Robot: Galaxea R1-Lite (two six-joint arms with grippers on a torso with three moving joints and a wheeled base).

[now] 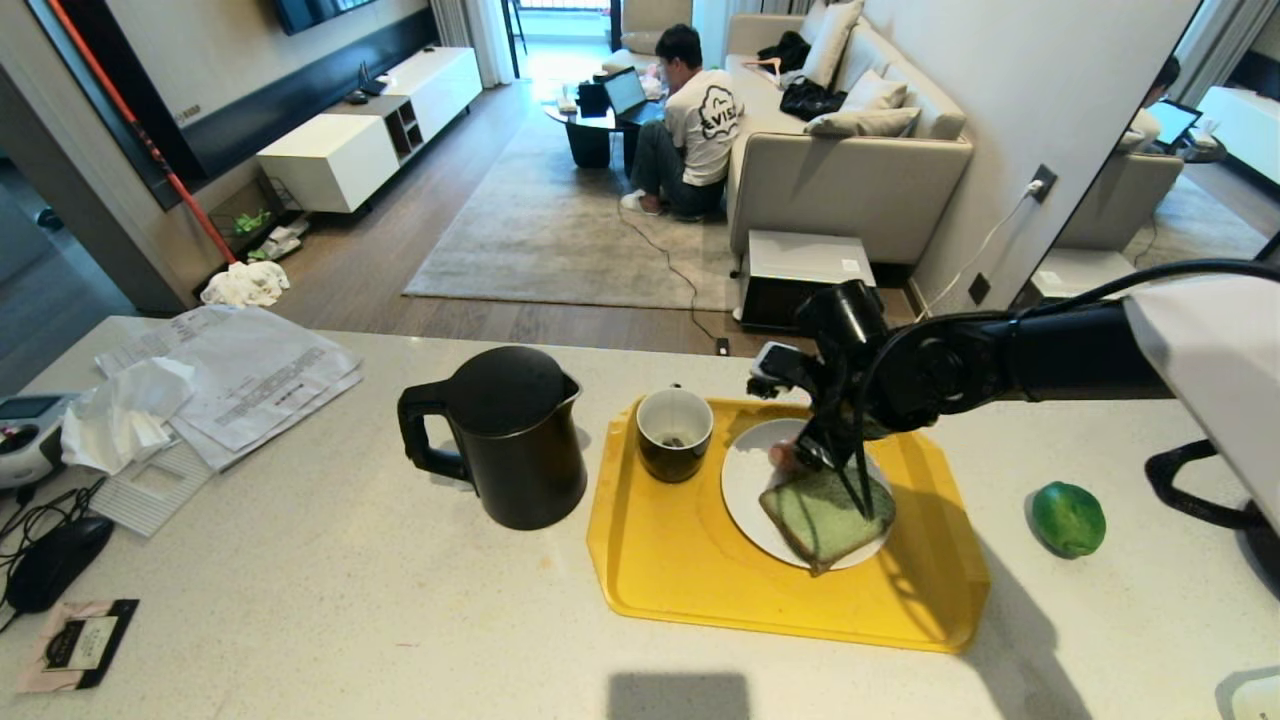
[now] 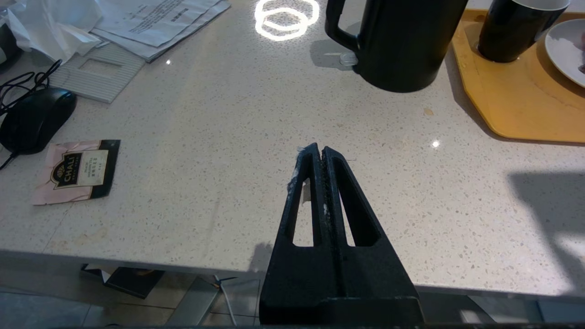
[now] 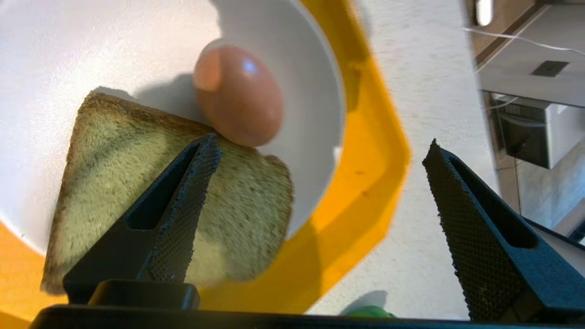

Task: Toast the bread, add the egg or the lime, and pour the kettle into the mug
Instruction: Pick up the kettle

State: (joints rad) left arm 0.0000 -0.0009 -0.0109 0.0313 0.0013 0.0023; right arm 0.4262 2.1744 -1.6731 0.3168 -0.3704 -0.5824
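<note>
The right gripper (image 3: pixel 322 151) hangs over the white plate (image 1: pixel 745 490) on the yellow tray (image 1: pixel 700 560), its jaws spread wide and holding nothing. In the right wrist view the egg (image 3: pixel 240 93) lies on the plate just beyond the tip of one finger (image 3: pixel 183 201), outside the gap between the jaws and touching neither of them as far as can be told. It leans against the edge of the bread (image 3: pixel 137 183), which lies flat on the plate beneath that same finger. The other finger (image 3: pixel 480 228) stands well to the side, past the tray's rim and over the bare counter (image 1: pixel 400 620). Between the two jaws there is only a bit of bread, plate rim, tray and countertop. In the head view the egg shows only as a small pinkish patch at the gripper's far side, mostly hidden by the wrist.

The mug (image 1: pixel 674 433) stands on the tray just beside the plate, off to the side of the open jaws, and the kettle (image 1: pixel 510 440) stands on the counter beyond it, off the tray. The lime (image 1: pixel 1068 518) lies on the counter on the other side, well apart from the jaws and clear of the tray.

The left gripper (image 2: pixel 319 153) is parked at the near edge of the counter with its jaws pressed fully together and empty, the kettle well ahead of its tips.
</note>
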